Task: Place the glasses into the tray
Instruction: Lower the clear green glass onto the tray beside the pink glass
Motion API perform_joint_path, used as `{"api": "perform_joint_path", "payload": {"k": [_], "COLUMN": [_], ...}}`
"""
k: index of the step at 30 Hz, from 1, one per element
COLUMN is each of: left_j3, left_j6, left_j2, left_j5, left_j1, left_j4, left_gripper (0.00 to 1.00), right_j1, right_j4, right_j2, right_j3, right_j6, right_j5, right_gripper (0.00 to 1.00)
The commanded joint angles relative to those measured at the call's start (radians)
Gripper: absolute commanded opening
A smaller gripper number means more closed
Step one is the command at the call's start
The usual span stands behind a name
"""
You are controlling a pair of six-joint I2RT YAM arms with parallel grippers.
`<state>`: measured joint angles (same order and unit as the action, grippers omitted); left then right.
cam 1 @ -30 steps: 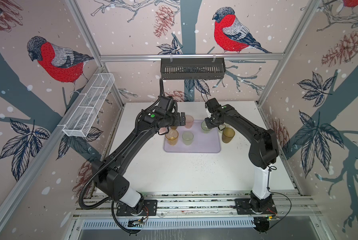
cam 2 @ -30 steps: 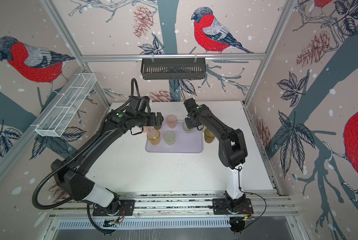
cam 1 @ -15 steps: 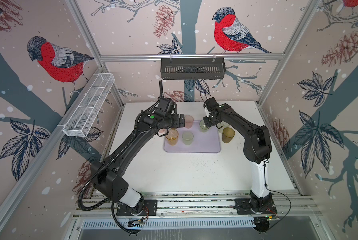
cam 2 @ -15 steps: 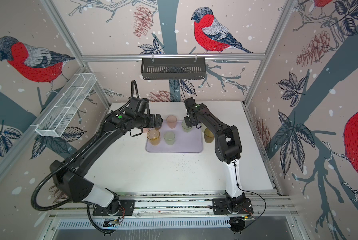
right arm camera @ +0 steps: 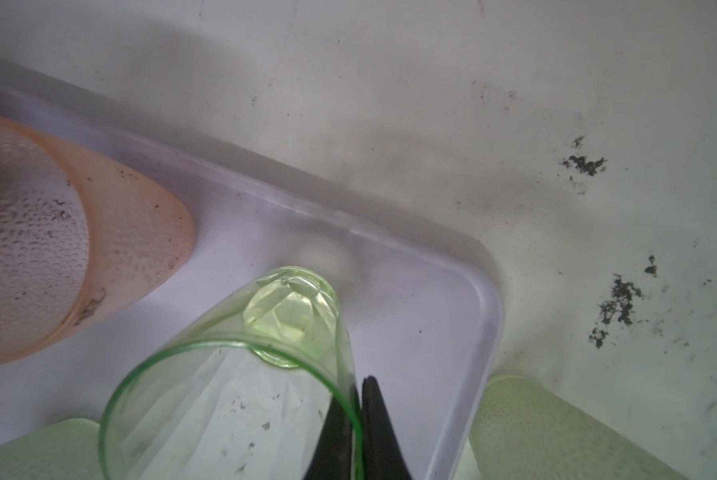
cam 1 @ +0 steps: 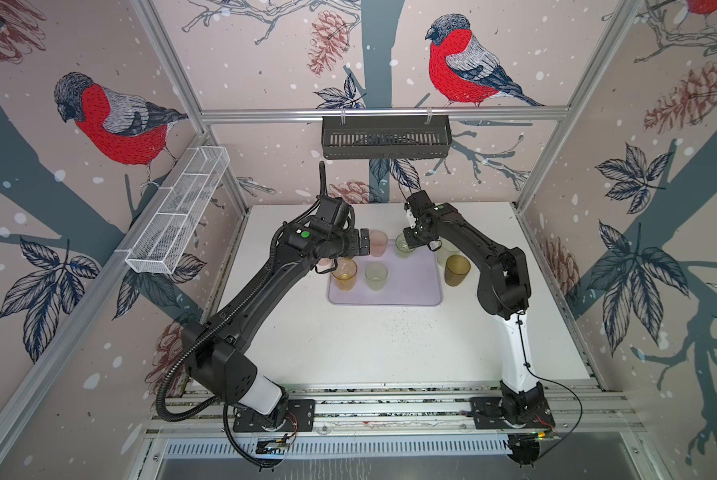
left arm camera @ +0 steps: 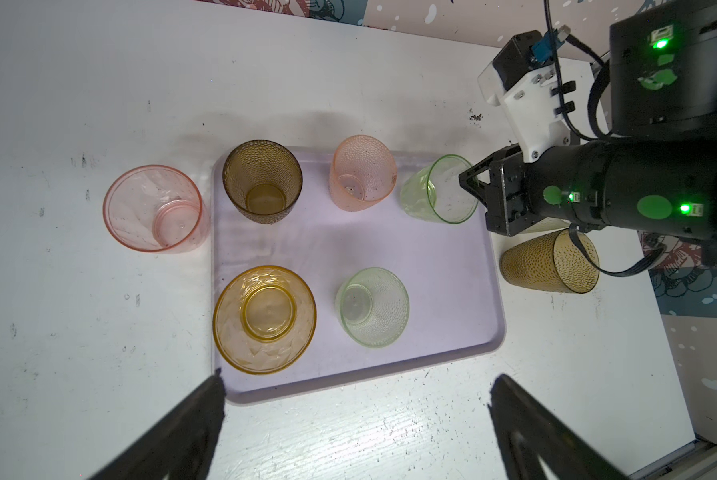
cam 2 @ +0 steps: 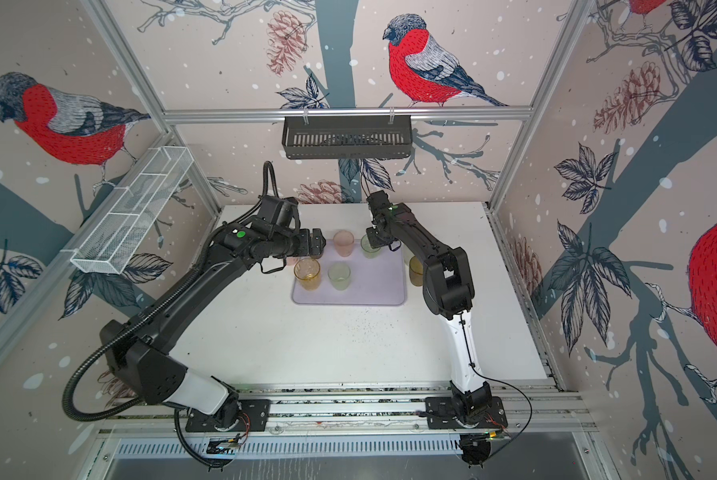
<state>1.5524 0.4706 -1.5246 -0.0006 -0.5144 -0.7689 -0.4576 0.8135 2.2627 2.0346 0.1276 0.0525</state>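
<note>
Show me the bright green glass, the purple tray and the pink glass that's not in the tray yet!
bright green glass (left arm camera: 439,189), left wrist view, on its clear wall.
tray (left arm camera: 444,257), left wrist view, on its bare floor.
pink glass (left arm camera: 153,208), left wrist view, inside its open mouth.

Glasses (left arm camera: 262,181): translucent plastic, several dimpled, others faceted and glossy. Tray (left arm camera: 431,266): smooth matt lilac plastic. Desk (left arm camera: 78,332): white, scuffed, flecked with dark specks.

Count, left wrist view: four tumblers on one lilac tray (left arm camera: 452,291): brown (left arm camera: 262,181), pink (left arm camera: 363,173), yellow (left arm camera: 264,320), pale green (left arm camera: 372,306); bright green held over it. Off tray, two seen whole: pink (left arm camera: 154,208), amber (left arm camera: 552,262).
</note>
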Motion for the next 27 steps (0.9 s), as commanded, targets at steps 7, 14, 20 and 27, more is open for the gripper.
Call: {"api": "perform_joint_path", "payload": {"k": [7,14,20,27], "left_j3": [0.007,0.008,0.015,0.015], "left_j6": [0.011,0.01,0.003,0.002], "left_j2": [0.0,0.0,0.002,0.004], "left_j5": [-0.006,-0.007,-0.007,-0.002], "left_j1": [0.004,0.003,0.003,0.002], "left_j4": [0.01,0.012,0.01,0.009], "left_gripper": [0.99,0.99,0.99,0.99], "right_j1": [0.002,0.004,0.008,0.009], "right_j4": [0.002,-0.001,-0.004,-0.007], "right_j2": [0.024,0.036,0.037,0.038], "right_j3": [0.027,0.037,0.032,0.032], "right_j6": [-0.001,0.006,0.017,0.02], "right_j5": [-0.02,-0.022,-0.015,-0.016], "right_gripper": [0.02,0.02,0.02,0.02]}}
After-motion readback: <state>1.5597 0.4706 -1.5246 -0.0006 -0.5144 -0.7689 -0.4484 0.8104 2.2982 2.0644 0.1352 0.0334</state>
